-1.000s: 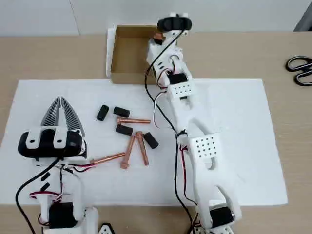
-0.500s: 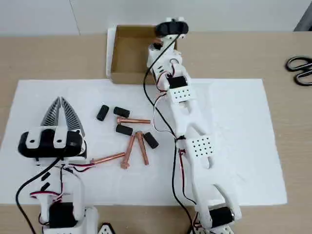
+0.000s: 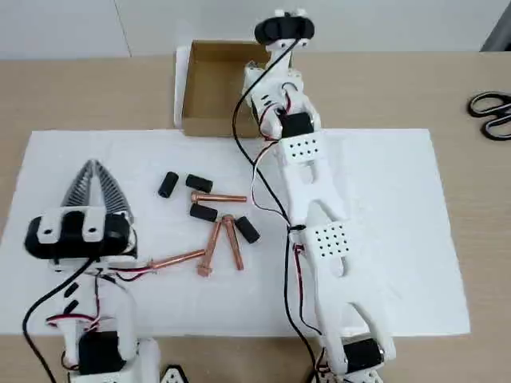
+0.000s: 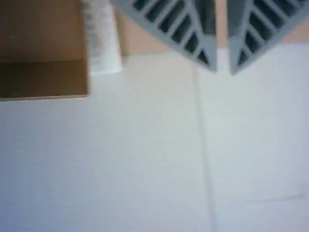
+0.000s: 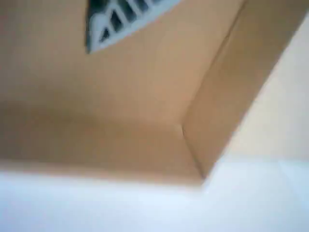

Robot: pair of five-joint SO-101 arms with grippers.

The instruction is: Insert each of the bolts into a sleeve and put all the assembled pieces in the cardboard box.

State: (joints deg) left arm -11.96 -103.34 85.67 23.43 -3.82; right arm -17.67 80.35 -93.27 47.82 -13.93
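Box (image 3: pixel 209 84) — right hand (image 5: pixel 120 21) over it, grip unclear — left hand (image 3: pixel 93 166) nearly shut

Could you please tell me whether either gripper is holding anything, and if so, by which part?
The left gripper holds nothing. Whether the right gripper, over the cardboard box, holds anything cannot be told.

The wooden counter (image 3: pixel 80 88) carries a white sheet (image 3: pixel 399 239) across its middle; the box (image 3: pixel 211 126) sits on bare wood at the sheet's far edge; scissors (image 3: pixel 491 114) lie well off to the right.
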